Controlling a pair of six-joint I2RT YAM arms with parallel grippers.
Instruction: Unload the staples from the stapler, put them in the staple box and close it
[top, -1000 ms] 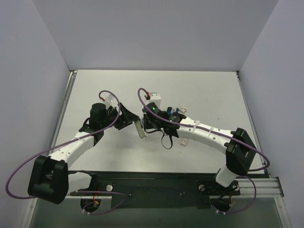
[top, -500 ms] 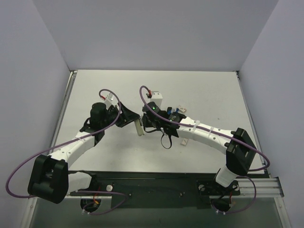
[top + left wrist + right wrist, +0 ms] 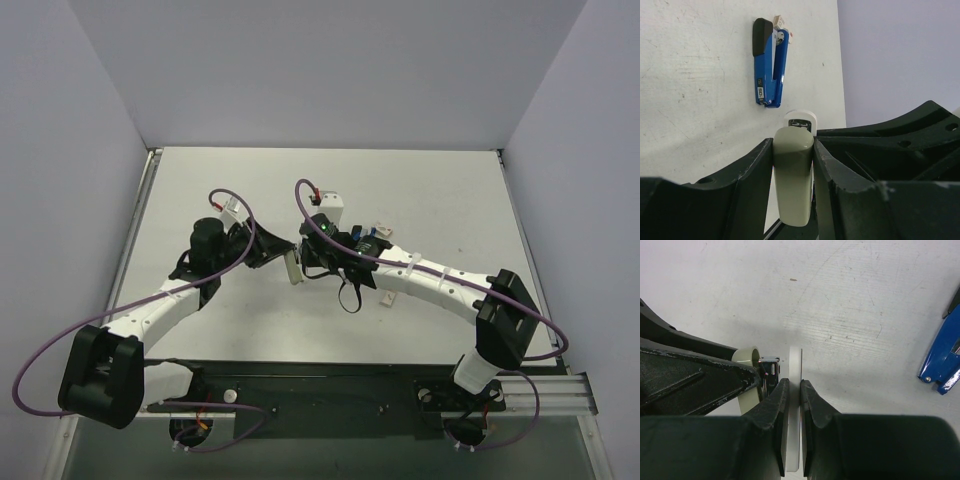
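Note:
The blue stapler (image 3: 770,65) with a black end lies closed on the table, apart from both grippers; it also shows in the right wrist view (image 3: 942,360) and beside the right arm in the top view (image 3: 372,243). Both grippers hold a second, pale stapler (image 3: 292,268) between them. My left gripper (image 3: 792,145) is shut on its beige arm (image 3: 792,185). My right gripper (image 3: 790,385) is shut on its flat white arm (image 3: 795,365). Its chrome magazine (image 3: 769,371) shows between the two arms. I can make out no staples.
A white block (image 3: 331,208) stands behind the right wrist. A small white piece (image 3: 388,298) lies by the right forearm. A small pale tag (image 3: 781,22) sits at the blue stapler's far end. Grey walls enclose the white table (image 3: 440,190).
The left gripper has closed on the pale stapler and risen slightly, and the right gripper keeps its hold on it.

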